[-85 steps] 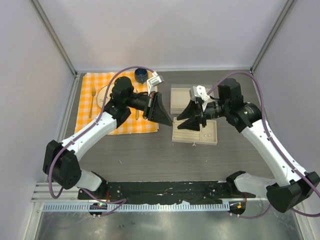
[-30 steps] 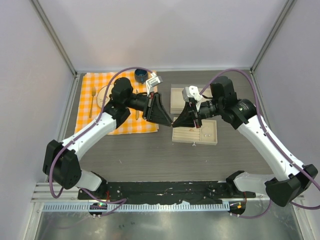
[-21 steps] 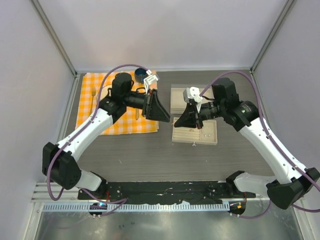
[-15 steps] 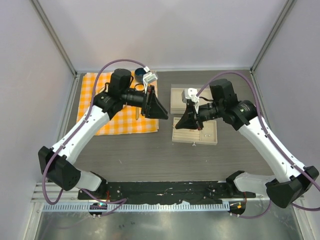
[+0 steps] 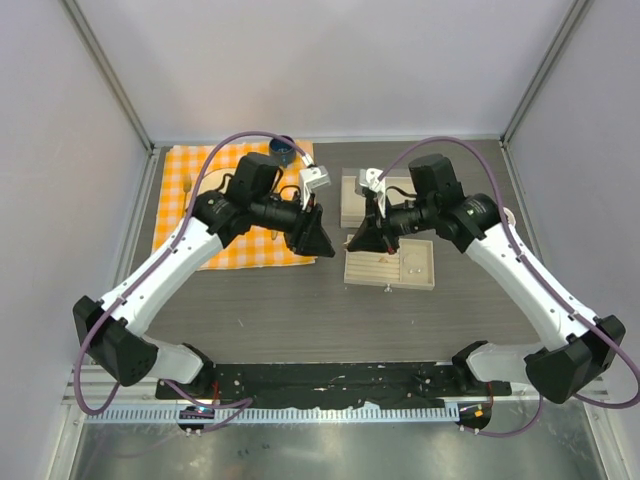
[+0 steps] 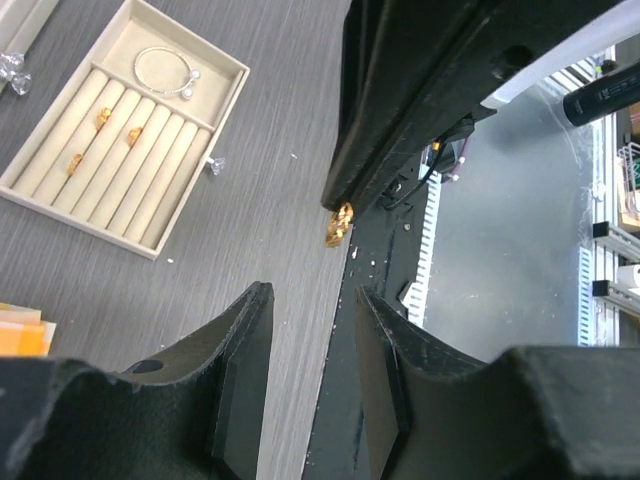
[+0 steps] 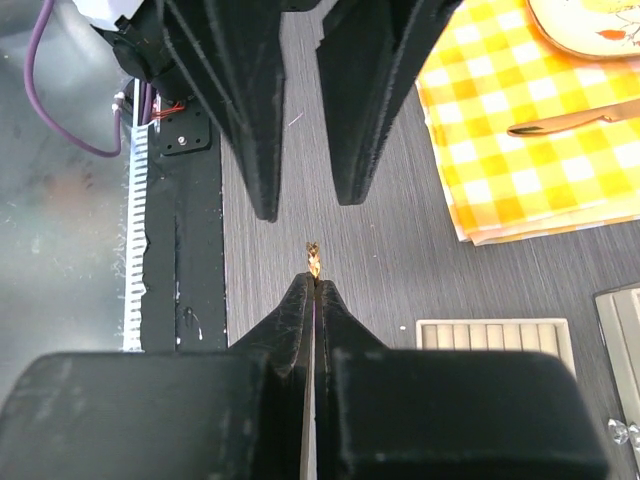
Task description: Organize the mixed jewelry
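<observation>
Centre of the top view: left end effector (image 5: 328, 250) and right end effector (image 5: 352, 244) point tip to tip over the bare table (image 5: 300, 310), near each other but apart. One second back the tips met; now a gap shows. Half a second back the left tip sat higher in frame; it has come down level with the right.

Right end effector: clenched on a small gold piece (image 7: 313, 258) that sticks out past the fingertips. It is in the air, just left of the ring tray (image 5: 372, 272). In the earliest picture this end effector was over that tray.

Left end effector: released, fingers (image 6: 245, 340) parted, nothing between them. The gold piece hangs ahead of the gap.

Ring tray, upper left of the left wrist view:
- Three gold rings (image 6: 102, 117) sit in the rolls.
- A silver hoop (image 6: 186, 90) lies in the end compartment.
- A clear knob sits on the side of the tray.

Farther: second tray (image 5: 358, 200); orange checked cloth (image 5: 180, 180), upper left.
</observation>
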Controlling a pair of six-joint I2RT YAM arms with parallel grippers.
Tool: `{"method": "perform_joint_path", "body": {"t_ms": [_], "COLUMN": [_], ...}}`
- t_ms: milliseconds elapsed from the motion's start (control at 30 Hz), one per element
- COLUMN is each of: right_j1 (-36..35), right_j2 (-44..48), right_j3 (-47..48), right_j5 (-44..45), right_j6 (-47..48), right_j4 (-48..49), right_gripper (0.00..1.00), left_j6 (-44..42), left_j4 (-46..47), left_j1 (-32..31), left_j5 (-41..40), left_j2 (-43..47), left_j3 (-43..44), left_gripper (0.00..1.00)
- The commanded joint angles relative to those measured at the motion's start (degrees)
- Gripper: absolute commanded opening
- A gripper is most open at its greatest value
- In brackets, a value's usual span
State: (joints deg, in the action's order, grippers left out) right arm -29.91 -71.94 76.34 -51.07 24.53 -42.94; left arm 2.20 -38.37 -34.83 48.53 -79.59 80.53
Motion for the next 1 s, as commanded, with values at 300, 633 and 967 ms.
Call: {"method": "perform_joint_path", "body": {"t_ms": [300, 633, 967], "right_j1": [-0.85, -0.94, -1.29], "right_j2": [-1.97, -2.15, -2.76], "right_j3": [1.54, 0.04, -0.66], "right_j5": [-0.96, -2.81, -3.95], "right_j6": [-2.56, -2.74, -3.18], "right_j4": [3.21, 3.30, 4.00], "right_gripper": [0.01, 0.01, 0.01], "left_j6": [-5.88, -7.64, -7.30], "left_j4": [-1.36, -0.39, 0.66], "left_j1": [-2.87, -4.63, -4.98], "left_j5": [-5.20, -8.19, -7.40], "left_j2": [2.16, 2.86, 2.43], "left_j3": [2.79, 2.96, 3.93], "left_gripper": [0.41, 0.41, 0.41]}}
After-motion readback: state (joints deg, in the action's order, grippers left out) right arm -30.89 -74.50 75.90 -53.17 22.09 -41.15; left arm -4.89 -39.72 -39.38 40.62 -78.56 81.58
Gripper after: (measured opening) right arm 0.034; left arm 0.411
